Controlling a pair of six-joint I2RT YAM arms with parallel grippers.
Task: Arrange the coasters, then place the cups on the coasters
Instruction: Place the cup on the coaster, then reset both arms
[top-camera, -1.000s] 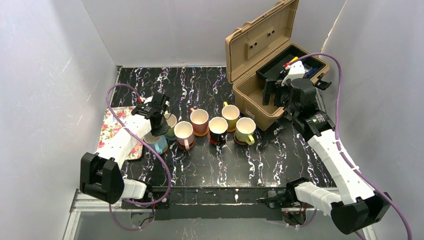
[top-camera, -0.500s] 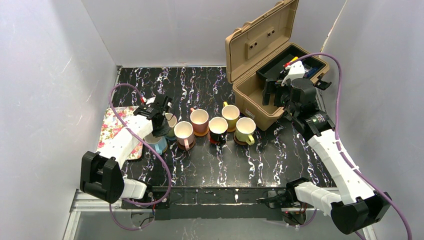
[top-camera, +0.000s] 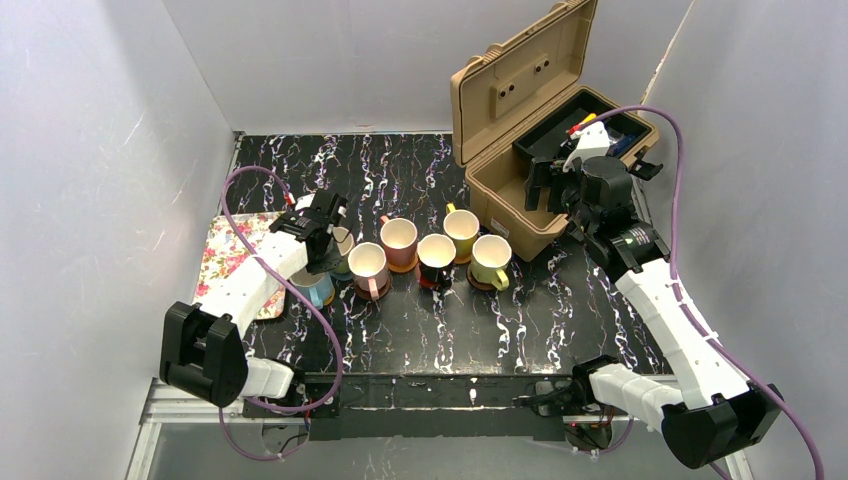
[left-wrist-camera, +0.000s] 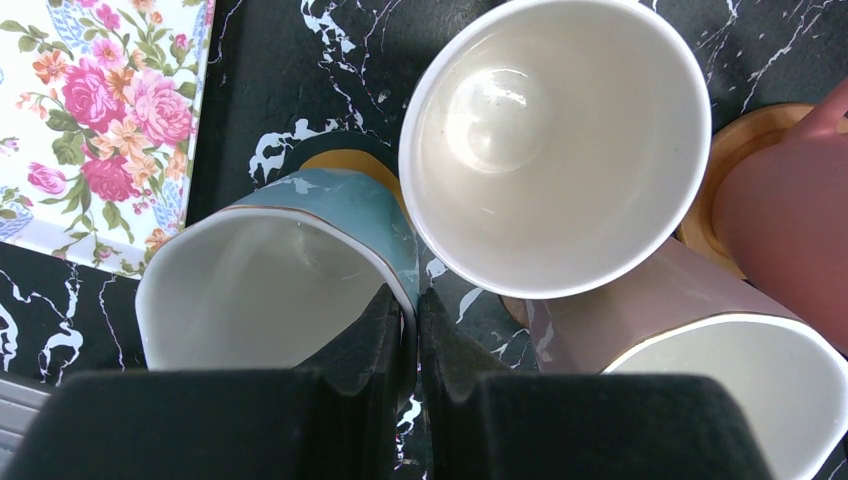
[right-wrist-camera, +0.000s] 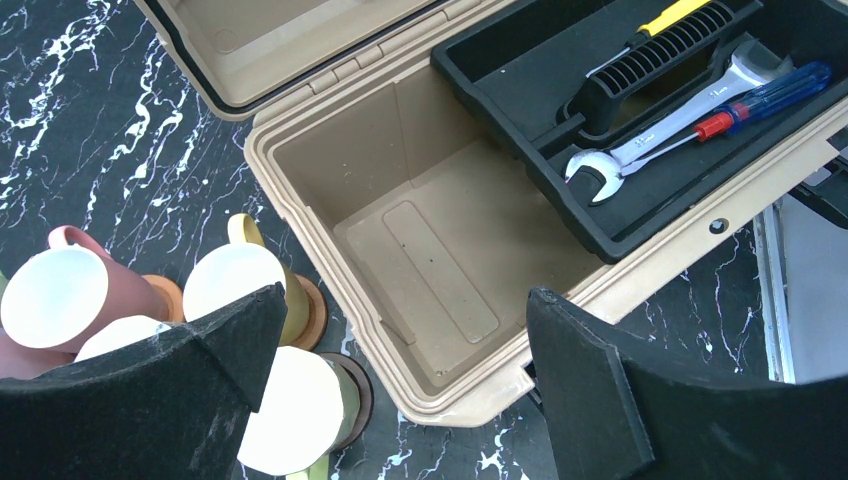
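**Left gripper** (left-wrist-camera: 410, 330): closed, with the rim of the pale blue cup pinched between the two black pads. It hangs above the left end of the cup row. In the left wrist view the rim of the pale blue cup (left-wrist-camera: 270, 270) runs up to the seam between the pads. This cup stands on an orange coaster (left-wrist-camera: 345, 160), just beside the floral tray (left-wrist-camera: 100, 100). A second cup (left-wrist-camera: 555, 140), showing only its cream inside, lies directly below the wrist camera.

**Right gripper** (right-wrist-camera: 400, 390): jaws spread wide, with nothing between them. It is held over the open tan toolbox (right-wrist-camera: 440, 250) at the right rear of the marbled black table (top-camera: 450, 330). The black insert tray of the toolbox holds a wrench (right-wrist-camera: 650, 135) and screwdrivers.

**Cups:** seven stand upright in a staggered row across the middle of the table, to the left of the toolbox. After the two at the left end come:

1. the pink cup (top-camera: 368, 265)
2. the darker pink cup (top-camera: 399, 238)
3. the black cup (top-camera: 436, 255)
4. the yellow cup (top-camera: 461, 230)
5. the lime cup (top-camera: 491, 258)

**Coasters:** an edge of a disc shows under several cups:

- a red coaster (top-camera: 430, 283) under the black cup
- a dark brown coaster (right-wrist-camera: 355, 400) under the lime cup
- a wooden coaster (left-wrist-camera: 740, 130) under the darker pink cup
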